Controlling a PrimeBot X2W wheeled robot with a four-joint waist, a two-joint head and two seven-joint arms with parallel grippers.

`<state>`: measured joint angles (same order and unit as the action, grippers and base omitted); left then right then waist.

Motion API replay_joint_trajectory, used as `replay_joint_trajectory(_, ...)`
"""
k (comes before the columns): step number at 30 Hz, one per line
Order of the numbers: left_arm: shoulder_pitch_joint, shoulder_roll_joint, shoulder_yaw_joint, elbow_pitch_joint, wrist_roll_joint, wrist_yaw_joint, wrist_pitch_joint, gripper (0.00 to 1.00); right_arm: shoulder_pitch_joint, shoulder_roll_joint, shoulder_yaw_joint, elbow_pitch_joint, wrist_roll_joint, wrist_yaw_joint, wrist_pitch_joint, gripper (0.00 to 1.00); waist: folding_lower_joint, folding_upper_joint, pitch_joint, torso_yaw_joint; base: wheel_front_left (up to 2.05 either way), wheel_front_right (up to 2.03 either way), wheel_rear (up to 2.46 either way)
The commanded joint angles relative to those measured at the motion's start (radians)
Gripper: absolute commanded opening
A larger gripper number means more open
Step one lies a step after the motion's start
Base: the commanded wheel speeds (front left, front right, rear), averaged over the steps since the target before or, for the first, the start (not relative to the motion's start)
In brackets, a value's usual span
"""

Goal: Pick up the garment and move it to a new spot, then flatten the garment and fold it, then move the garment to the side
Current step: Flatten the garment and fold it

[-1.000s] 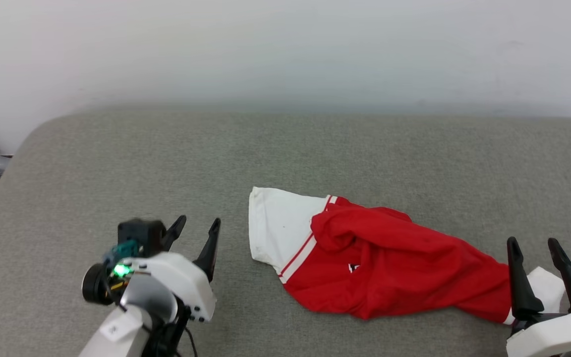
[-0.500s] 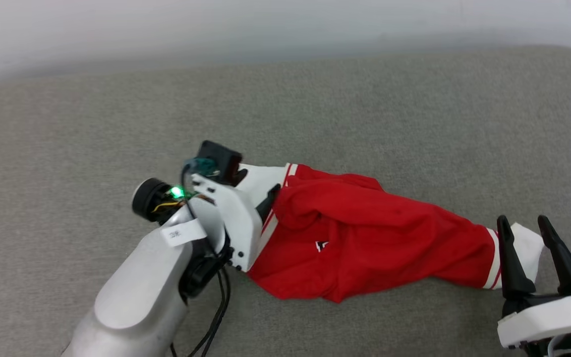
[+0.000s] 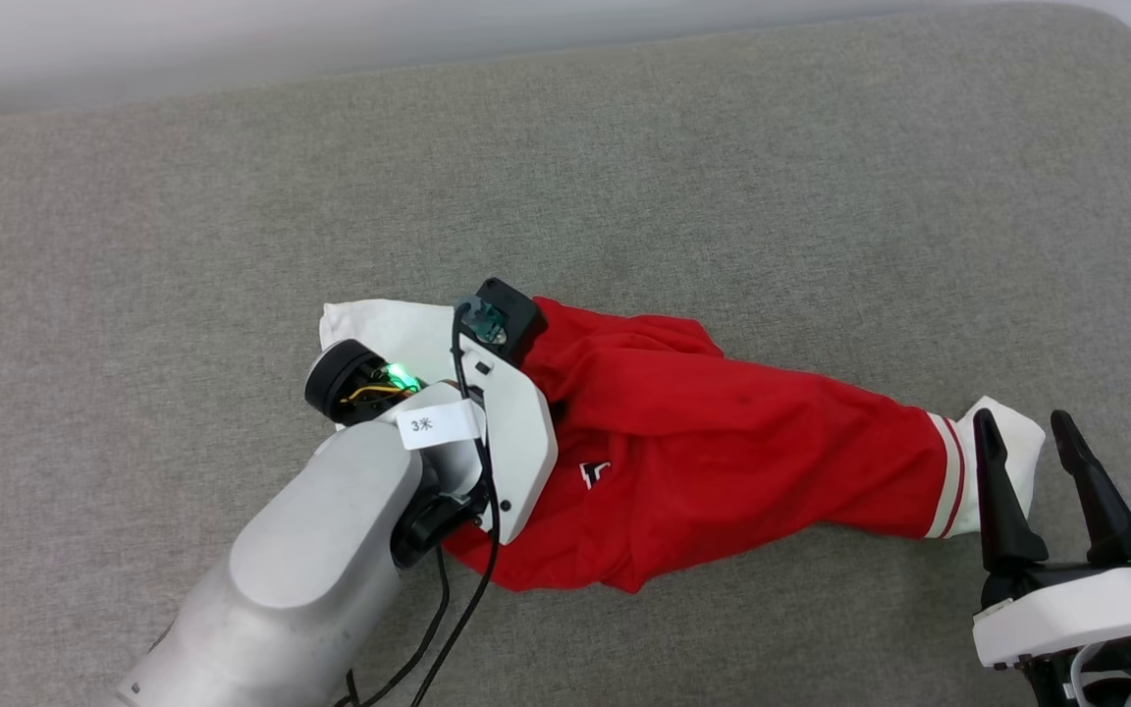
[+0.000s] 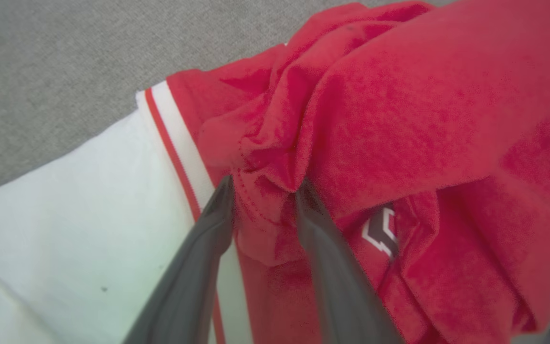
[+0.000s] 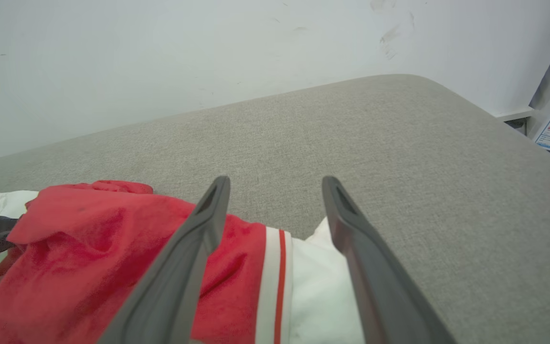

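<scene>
**Left reach onto garment recorded**

Finds left gripper (image 4: 264, 184) brought in from bare cushion (image 3: 723, 177) onto the garment (image 3: 742, 452), jaws wide astride a bunched red fold beside the white sleeve (image 4: 65, 215); clamp unconfirmed. Finds right gripper (image 3: 1022, 422) fully spread, empty, at the garment's other end. Locates garment crumpled mid-cushion. Judges pick-up imminent.

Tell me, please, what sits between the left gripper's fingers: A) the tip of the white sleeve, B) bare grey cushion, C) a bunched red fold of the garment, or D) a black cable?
C: in the left wrist view, a bunched red fold of the garment fills the gap between the fingers of the left gripper.
</scene>
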<state>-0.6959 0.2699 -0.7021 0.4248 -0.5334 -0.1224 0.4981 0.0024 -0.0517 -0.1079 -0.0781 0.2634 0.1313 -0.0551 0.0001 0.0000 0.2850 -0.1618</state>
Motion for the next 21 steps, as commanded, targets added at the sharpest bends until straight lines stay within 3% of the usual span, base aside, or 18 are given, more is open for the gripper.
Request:
replay_joint_trajectory(1, -0.016, -0.003, -0.014, -0.001, -0.009, -0.005, -0.004, 0.00, -0.009, 0.002, -0.004, 0.006, 0.002, -0.001, -0.008, 1.00, -0.0001, 0.0000, -0.001, 0.003, 0.00, 0.00, 0.00)
replay_joint_trajectory(11, -0.019, 0.025, -0.010, -0.063, 0.013, 0.011, -0.160, 0.00, -0.011, 0.002, -0.050, 0.013, -0.021, -0.001, -0.002, 1.00, -0.0001, 0.0000, -0.072, 0.059, 0.00, 0.00, 0.00)
replay_joint_trajectory(21, 0.254, 0.104, 0.015, -0.331, -0.028, 0.126, -0.215, 0.00, 0.037, 0.002, -0.117, 0.007, -0.029, -0.001, 0.035, 1.00, -0.0001, 0.0000, -0.176, 0.166, 0.00, 0.00, 0.00)
